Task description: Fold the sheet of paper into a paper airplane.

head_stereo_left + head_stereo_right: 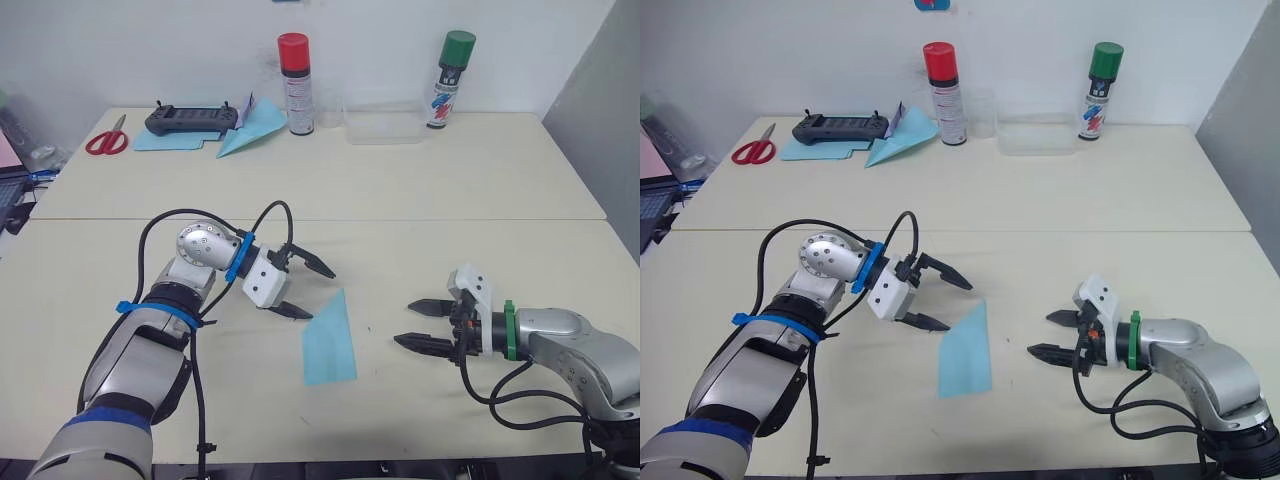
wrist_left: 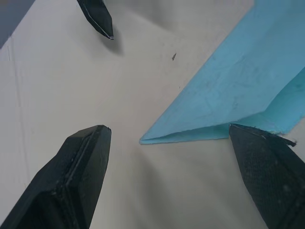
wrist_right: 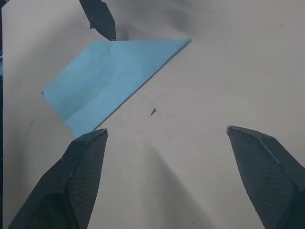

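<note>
- The sheet of paper [image 1: 330, 342], already folded to a pointed wedge, lies flat on the table [image 1: 420, 190] between both arms.
- The left end effector [image 1: 303, 288] hovers spread at its tip; the right end effector [image 1: 420, 326], spread, waits apart.
- Mid-fold; next, pinching an edge.

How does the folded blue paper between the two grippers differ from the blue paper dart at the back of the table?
The sheet of paper lies flat on the table between the open left gripper and right gripper, folded into a wedge with one sharp corner. The paper dart lies far back beside the red-capped spray can, longer and sharper-nosed, with a raised fold. Both are light blue.
</note>
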